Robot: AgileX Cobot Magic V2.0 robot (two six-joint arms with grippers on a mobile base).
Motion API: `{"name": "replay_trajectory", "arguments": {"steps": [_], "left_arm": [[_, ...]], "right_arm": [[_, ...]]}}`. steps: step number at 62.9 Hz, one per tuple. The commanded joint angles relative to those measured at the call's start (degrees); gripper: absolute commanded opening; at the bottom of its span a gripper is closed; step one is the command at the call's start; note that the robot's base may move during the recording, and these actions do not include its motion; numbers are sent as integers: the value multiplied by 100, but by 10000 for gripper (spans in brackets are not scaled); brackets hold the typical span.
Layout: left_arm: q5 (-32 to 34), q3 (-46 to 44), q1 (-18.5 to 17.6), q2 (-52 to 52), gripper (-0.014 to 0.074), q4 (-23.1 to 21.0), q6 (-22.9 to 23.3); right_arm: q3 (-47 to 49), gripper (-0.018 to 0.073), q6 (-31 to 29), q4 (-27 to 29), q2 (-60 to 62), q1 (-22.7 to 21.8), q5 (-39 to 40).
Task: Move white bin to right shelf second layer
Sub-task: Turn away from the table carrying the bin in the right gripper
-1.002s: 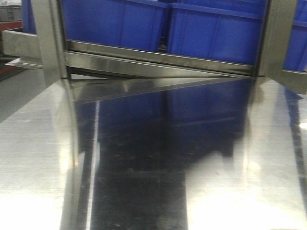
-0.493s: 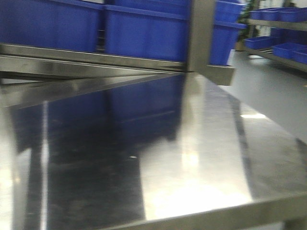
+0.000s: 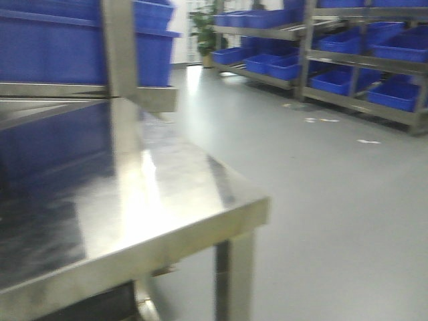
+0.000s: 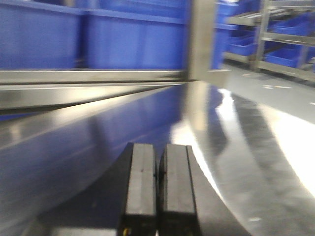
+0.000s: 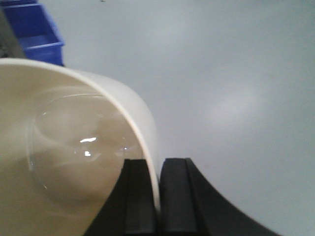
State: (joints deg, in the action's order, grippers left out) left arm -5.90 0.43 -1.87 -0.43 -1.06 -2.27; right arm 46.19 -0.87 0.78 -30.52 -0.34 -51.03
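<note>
Front view: the corner of the steel worktop (image 3: 167, 200) fills the left, with blue crates (image 3: 47, 53) behind it. More racks (image 3: 361, 107) stand well apart across the grey floor (image 3: 321, 200). The bin does not show here. The step looks like carrying it to those racks, so swing wide of the worktop corner.

Left wrist view: the left hand (image 4: 157, 152) hangs low over the worktop, its fingers pressed together with nothing between them. It is best kept tucked in.

Right wrist view: the right hand (image 5: 158, 169) is pinched on the rim of the white bin (image 5: 59, 147), one finger inside the wall and one outside. The bin hangs to the left of the hand, above bare floor. Keep the pinch firm and the bin level.
</note>
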Motion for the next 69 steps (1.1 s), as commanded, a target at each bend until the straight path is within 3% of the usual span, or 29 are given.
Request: {"name": "replay_trajectory", "arguments": {"steps": [1, 69], "left_arm": [[466, 152, -43, -120, 85, -43, 30], [466, 152, -43, -120, 85, -43, 30]], "right_arm": [[167, 55, -19, 26, -22, -30, 490], [167, 55, -19, 26, -22, -30, 490]]}}
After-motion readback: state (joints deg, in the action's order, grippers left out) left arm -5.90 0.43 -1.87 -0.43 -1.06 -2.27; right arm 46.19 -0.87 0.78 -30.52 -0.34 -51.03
